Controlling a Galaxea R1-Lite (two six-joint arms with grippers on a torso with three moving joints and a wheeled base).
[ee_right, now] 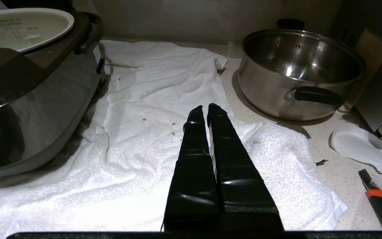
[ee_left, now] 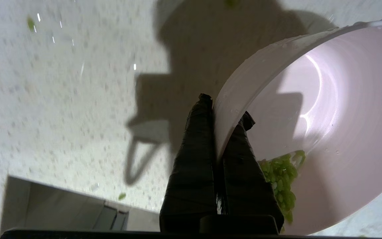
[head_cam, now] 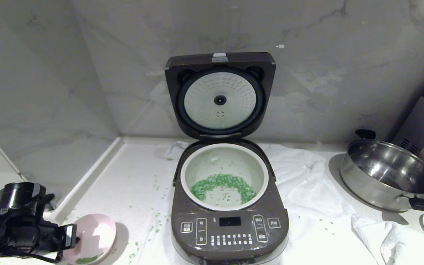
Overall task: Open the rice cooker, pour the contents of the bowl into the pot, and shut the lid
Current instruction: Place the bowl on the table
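Observation:
The rice cooker [head_cam: 230, 228] stands in the middle of the counter with its lid [head_cam: 219, 95] raised upright against the wall. Its pale pot [head_cam: 234, 158] holds a heap of green contents [head_cam: 221, 184]. To the cooker's lower left, my left gripper [head_cam: 73, 235] is shut on the rim of the pink bowl [head_cam: 94, 239], which is tilted just above the counter. In the left wrist view the gripper [ee_left: 225, 108] pinches the bowl [ee_left: 327, 116] wall, and a small clump of green grains [ee_left: 282, 172] lies inside. My right gripper [ee_right: 206, 108] is shut and empty, high over the white towel.
A steel pan [head_cam: 388, 176] with black handles sits at the right. A white towel [head_cam: 307, 206] lies under and to the right of the cooker. Loose green grains [head_cam: 153, 228] dot the counter. A white scoop [ee_right: 360, 146] and an orange-banded tool [ee_right: 376, 196] lie near the pan.

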